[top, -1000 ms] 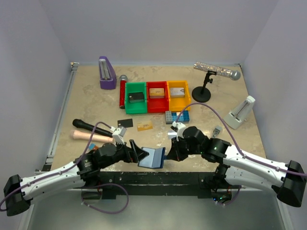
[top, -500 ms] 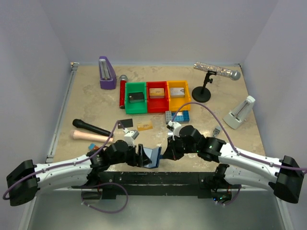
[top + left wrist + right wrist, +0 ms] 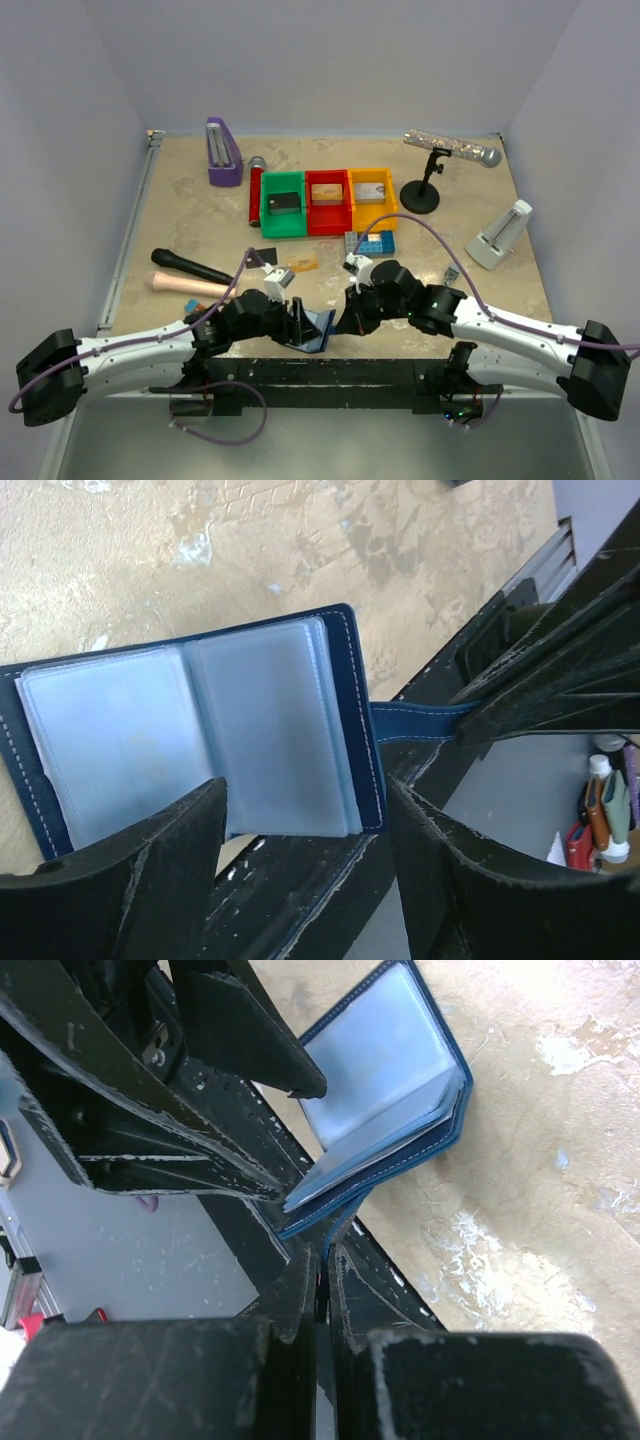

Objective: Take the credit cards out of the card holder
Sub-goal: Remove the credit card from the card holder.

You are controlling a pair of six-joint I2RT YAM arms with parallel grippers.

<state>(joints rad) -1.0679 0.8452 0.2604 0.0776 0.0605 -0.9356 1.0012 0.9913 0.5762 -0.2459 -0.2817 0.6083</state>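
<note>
Left wrist: left gripper (image 3: 305,802) spread over open card holder (image 3: 270,710); right gripper (image 3: 325,1258) pinching its tab (image 3: 415,720)

Green bin (image 3: 283,230), red bin (image 3: 328,225) and orange bin (image 3: 372,220) side by side; silver microphone (image 3: 452,148) on stand far right

The top camera is looking down from above the table (image 3: 470,200), while both wrist cameras are peering closely past their fingers (image 3: 170,870) at one card holder (image 3: 260,730).
</note>
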